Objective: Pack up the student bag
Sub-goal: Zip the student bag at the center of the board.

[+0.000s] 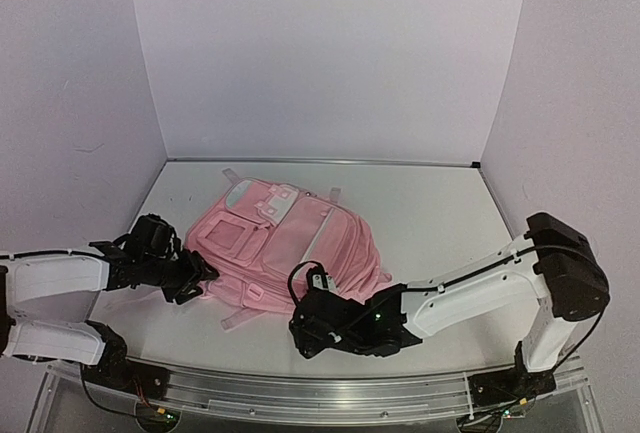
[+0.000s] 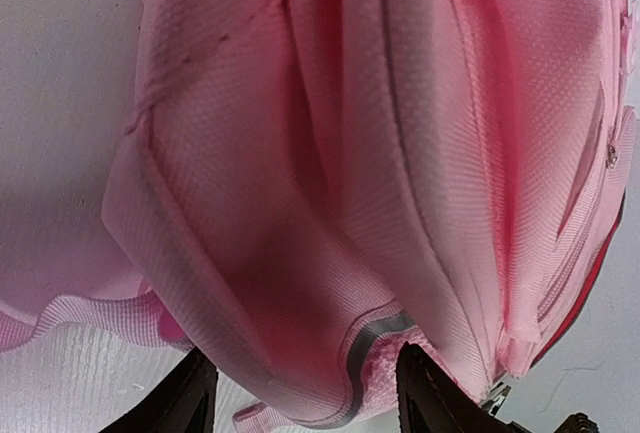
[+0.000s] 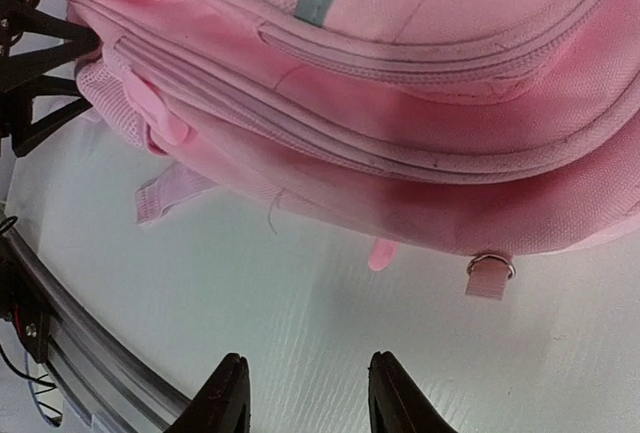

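Left claw (image 1: 204,274) astride student bag (image 1: 290,238) (table (image 1: 430,213))

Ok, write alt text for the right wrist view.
A pink bag lies on a white table, filling the top of the view. The right hand sits at the bottom edge, open over bare table, short of the bag.

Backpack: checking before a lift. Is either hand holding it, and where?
No. Left hand straddles the backpack's grey-trimmed edge, not visibly clamped; right hand hangs open short of it.
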Tool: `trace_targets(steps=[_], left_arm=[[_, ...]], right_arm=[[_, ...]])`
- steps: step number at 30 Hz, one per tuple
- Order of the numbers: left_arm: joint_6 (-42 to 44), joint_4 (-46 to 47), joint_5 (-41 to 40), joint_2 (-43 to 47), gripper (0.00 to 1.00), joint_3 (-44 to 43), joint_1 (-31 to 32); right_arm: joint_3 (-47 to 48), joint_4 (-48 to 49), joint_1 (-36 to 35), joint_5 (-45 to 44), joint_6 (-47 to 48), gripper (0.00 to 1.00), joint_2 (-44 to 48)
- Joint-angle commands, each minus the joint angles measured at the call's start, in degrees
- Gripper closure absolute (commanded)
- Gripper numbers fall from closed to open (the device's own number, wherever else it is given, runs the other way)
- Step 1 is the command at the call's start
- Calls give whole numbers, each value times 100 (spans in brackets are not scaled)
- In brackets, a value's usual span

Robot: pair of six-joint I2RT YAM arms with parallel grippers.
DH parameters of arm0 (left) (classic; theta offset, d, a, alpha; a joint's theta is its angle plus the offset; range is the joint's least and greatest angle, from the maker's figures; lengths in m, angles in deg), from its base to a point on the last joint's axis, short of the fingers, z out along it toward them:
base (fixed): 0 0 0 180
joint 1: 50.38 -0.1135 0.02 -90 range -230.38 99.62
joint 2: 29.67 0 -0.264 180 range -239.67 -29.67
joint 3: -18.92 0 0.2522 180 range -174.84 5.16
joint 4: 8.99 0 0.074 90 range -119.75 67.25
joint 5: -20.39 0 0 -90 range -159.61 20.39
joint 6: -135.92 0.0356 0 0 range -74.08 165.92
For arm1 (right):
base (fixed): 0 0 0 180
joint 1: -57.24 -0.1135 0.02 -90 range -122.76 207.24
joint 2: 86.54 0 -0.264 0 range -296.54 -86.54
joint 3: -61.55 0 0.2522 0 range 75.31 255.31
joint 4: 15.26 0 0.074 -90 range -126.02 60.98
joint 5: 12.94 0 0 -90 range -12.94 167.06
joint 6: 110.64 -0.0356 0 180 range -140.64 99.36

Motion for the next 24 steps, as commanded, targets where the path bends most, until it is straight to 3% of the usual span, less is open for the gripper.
trace_targets(steps=[1, 5, 24], left_arm=[[-192, 626, 21, -138, 40, 187, -24], [-131, 635, -53, -258, 53, 144, -26], [-179, 828, -73, -524, 82, 116, -22]], right_arm=[[332, -34, 2, -632, -285, 57, -229], [466, -80, 2, -838, -312, 58, -513], [947, -269, 293, -1363, -449, 62, -1399]])
